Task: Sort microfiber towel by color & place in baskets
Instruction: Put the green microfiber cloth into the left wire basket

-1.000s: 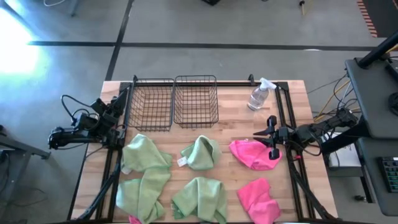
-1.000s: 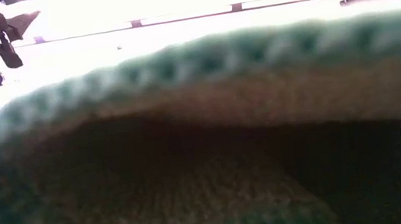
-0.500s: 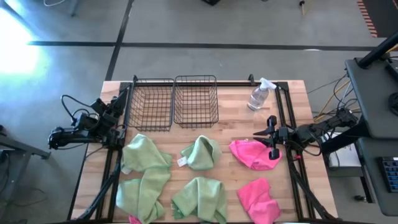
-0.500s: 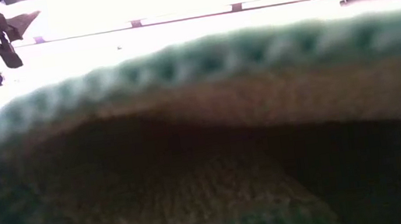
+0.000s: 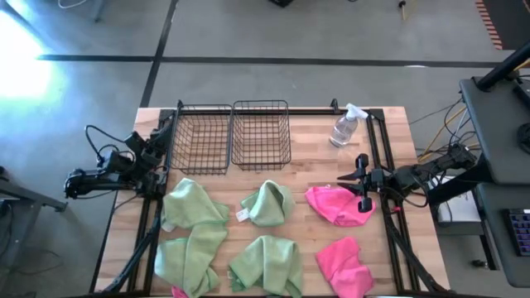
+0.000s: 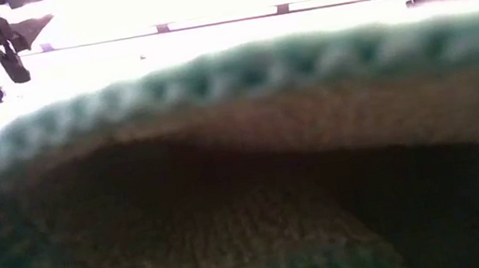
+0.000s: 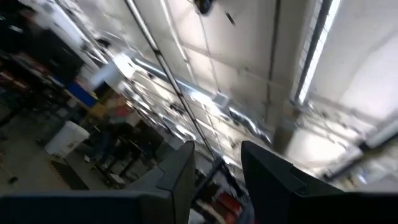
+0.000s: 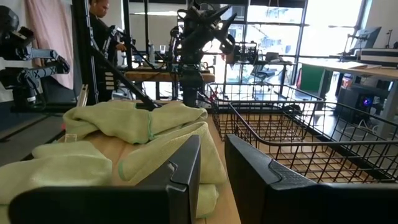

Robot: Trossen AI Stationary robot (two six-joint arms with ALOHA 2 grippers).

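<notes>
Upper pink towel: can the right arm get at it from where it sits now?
Probably yes. The right gripper sits at the right edge of the upper pink towel, holding nothing, with a narrow gap between its fingers. Nothing lies between them; the spray bottle stands well behind, near the baskets.
</notes>
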